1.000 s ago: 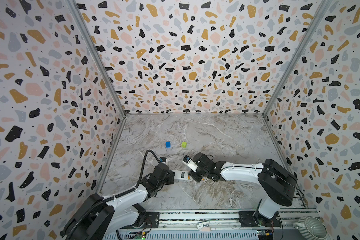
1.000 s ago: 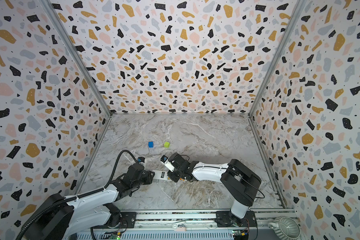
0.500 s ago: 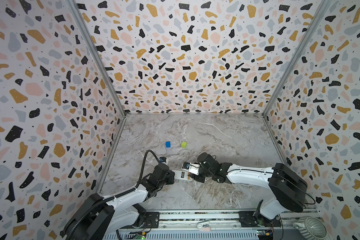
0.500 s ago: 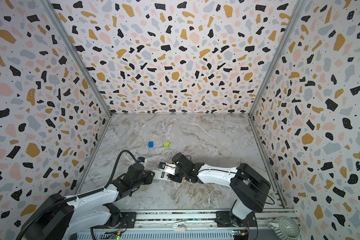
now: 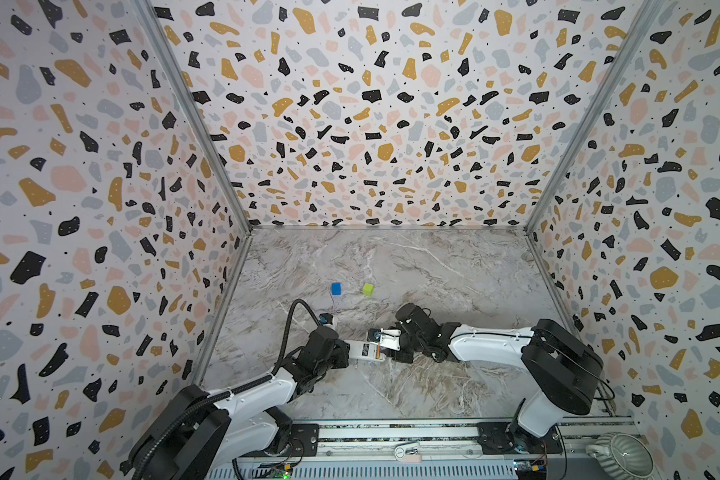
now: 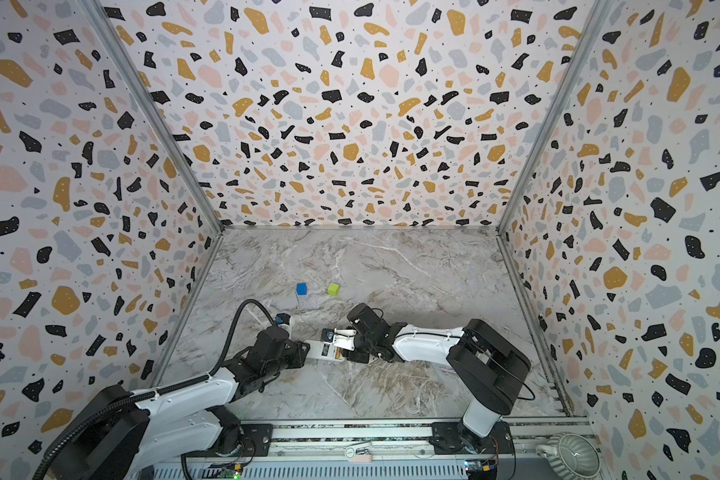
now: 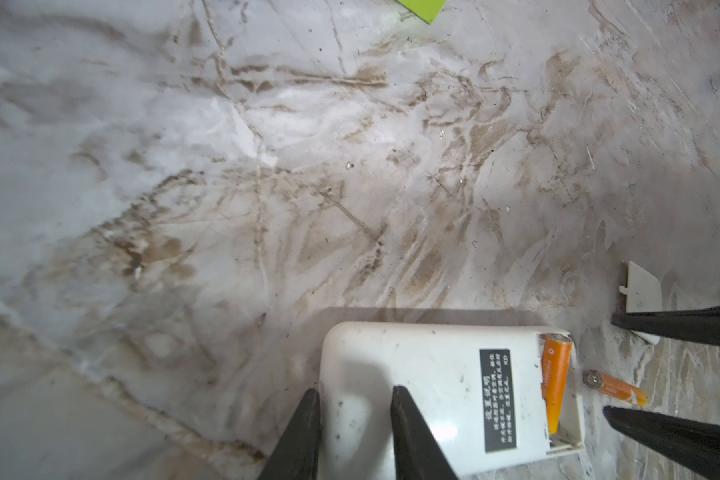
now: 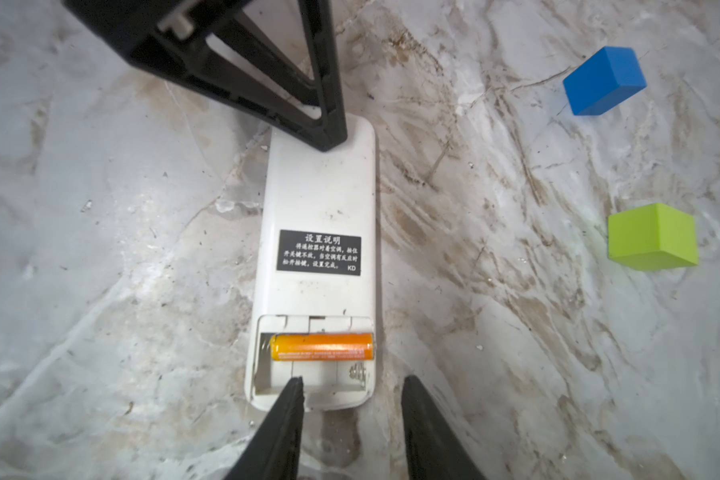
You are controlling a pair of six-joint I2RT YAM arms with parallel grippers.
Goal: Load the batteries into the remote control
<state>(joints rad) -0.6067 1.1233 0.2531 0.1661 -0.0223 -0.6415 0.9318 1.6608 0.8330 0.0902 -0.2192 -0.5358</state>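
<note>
The white remote control [image 8: 314,199] lies back up on the marble, with its battery bay open. One orange battery [image 8: 323,347] sits in the bay. Another battery [image 7: 616,388] lies loose on the table just off that end, under my right gripper [image 8: 352,384], which is open; one fingertip [image 8: 294,388] hangs over the bay's rim. In both top views the two grippers meet over the remote [image 5: 364,351] [image 6: 323,351]. My left gripper [image 7: 354,395] is closed on the remote's far end, with one finger against the end edge and the other on its back.
A small white battery cover [image 7: 643,291] lies on the table beside the right fingers. A blue cube [image 5: 336,289] and a green cube [image 5: 367,289] sit a little behind the remote. Patterned walls close in three sides, and a rail [image 5: 391,432] runs along the front.
The right gripper has turned at the remote's open end. The left gripper and the remote have stayed in place.
</note>
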